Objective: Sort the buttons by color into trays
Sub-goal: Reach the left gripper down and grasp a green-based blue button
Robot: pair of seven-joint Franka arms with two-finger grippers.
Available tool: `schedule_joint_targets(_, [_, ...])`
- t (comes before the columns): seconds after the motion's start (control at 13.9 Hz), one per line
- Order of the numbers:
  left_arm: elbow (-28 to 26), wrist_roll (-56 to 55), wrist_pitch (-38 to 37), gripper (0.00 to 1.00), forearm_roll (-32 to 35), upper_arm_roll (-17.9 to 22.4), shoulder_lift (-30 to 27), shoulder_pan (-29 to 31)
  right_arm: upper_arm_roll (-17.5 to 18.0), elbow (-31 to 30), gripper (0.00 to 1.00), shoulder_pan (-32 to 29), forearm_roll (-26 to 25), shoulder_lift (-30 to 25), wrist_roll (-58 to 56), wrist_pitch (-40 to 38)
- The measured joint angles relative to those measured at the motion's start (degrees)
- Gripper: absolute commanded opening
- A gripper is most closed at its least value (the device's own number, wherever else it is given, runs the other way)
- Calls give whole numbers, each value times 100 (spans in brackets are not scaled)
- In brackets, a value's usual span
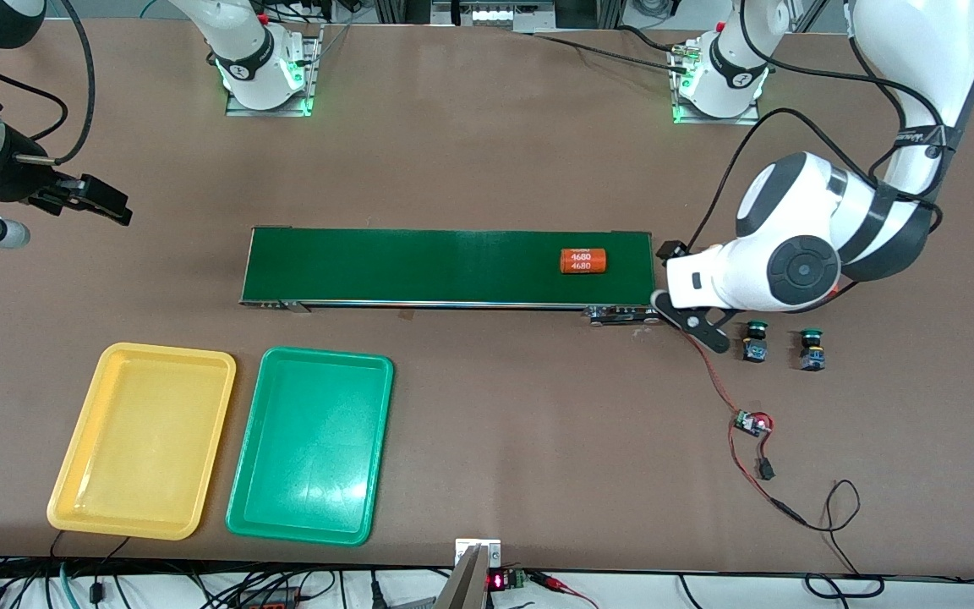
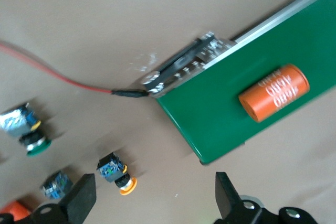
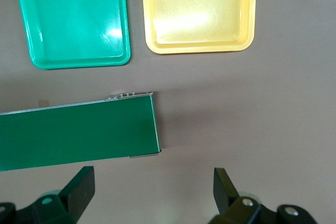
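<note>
I see two green-capped buttons (image 1: 755,341) (image 1: 811,348) on the table past the left arm's end of the belt (image 1: 419,267), a little nearer the front camera than the belt. In the left wrist view there are more: a green one (image 2: 29,132), an orange-capped one (image 2: 117,173) lying on its side, and a third body (image 2: 56,183) whose cap I cannot make out, with an orange cylinder at the frame's edge (image 2: 13,211). None sits between the fingers.

My left gripper (image 2: 152,198) hovers over the bare table at that belt end, jaws wide apart and holding nothing; the orange-capped button lies just off one finger (image 2: 81,195).

An orange cylinder (image 1: 582,260) lies on the belt near the left arm's end.

The yellow tray (image 1: 81,499) and green tray (image 1: 242,507) lie side by side toward the right arm's end, nearer the camera than the belt, with no buttons in them.

My right gripper (image 3: 152,195) waits over the table off the belt's end nearest it, jaws spread, gripping nothing.
</note>
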Motion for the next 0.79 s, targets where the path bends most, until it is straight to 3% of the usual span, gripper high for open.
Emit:
schedule_joint_targets(0.36, [384, -1075, 2, 100, 1185, 255, 66, 11, 0, 0, 100, 0, 0, 0, 0, 0])
schedule_joint_targets(0.65, [550, -1035, 68, 100, 1332, 487, 362, 420, 0, 0, 100, 0, 0, 0, 0, 1])
schedule_joint_targets(0.79, [428, -1027, 534, 100, 1333, 502, 650, 669, 0, 0, 100, 0, 0, 0, 0, 2])
